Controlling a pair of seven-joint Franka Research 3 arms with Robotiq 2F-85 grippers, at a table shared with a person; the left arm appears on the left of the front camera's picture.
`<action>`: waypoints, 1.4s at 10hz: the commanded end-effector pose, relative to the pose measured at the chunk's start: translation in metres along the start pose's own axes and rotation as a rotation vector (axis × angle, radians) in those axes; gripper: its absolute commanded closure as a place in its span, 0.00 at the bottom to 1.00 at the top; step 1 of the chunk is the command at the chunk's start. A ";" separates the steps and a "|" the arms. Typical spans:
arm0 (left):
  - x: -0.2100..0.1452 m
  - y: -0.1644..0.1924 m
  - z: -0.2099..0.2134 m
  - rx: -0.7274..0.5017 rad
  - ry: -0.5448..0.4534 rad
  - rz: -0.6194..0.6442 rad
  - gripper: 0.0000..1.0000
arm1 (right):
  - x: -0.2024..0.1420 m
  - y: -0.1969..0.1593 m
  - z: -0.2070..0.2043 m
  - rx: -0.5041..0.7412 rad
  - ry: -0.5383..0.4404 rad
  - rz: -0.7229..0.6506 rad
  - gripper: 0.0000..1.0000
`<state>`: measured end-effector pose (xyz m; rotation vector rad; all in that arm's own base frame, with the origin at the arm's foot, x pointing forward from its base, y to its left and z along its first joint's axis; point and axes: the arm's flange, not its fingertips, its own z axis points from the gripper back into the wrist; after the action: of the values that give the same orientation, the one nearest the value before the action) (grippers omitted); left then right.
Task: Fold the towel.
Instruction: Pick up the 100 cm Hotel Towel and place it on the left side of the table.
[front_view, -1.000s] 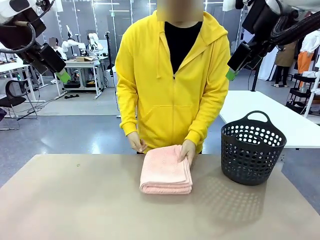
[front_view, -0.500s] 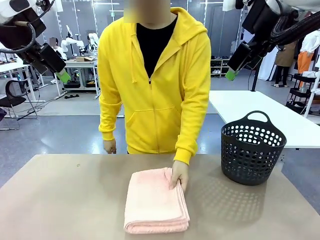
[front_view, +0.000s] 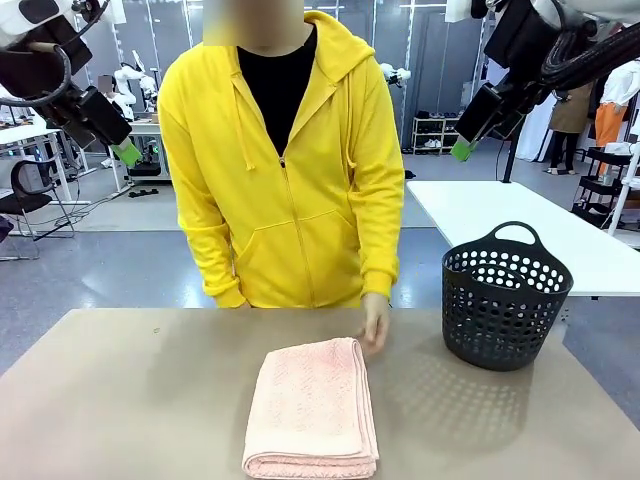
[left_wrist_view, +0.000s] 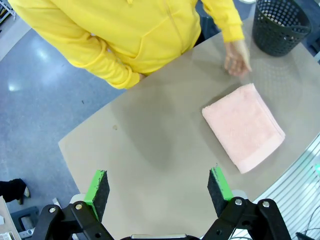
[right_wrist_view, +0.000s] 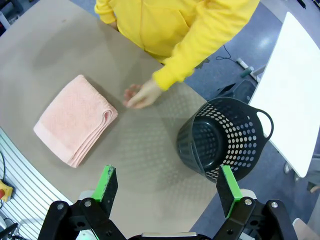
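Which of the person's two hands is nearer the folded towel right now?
The hand on the basket side, hovering just past the towel's far corner. The other hand is tucked back by the yellow hoodie at the table edge.

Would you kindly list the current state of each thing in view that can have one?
towel: folded into a compact stack, lying flat on the table, untouched.
basket: upright, looks empty, beside the towel.
person's hand: just past the towel's far corner, not on it.
left gripper: open, raised above the table, holding nothing.
right gripper: open, raised, holding nothing.
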<state>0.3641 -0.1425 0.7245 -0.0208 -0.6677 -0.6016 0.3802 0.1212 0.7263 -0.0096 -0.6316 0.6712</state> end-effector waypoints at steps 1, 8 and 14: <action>0.004 0.000 0.003 -0.007 0.006 0.013 0.00 | 0.000 0.000 0.001 0.003 0.005 -0.010 0.00; -0.004 -0.001 -0.001 -0.002 0.020 -0.012 0.00 | 0.000 0.000 0.001 0.003 0.005 -0.010 0.00; -0.007 0.002 -0.008 -0.037 0.043 0.018 0.00 | 0.000 0.000 0.001 0.003 0.005 -0.010 0.00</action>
<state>0.3672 -0.1387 0.7156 -0.0282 -0.6320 -0.5982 0.3802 0.1211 0.7263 -0.0094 -0.6316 0.6711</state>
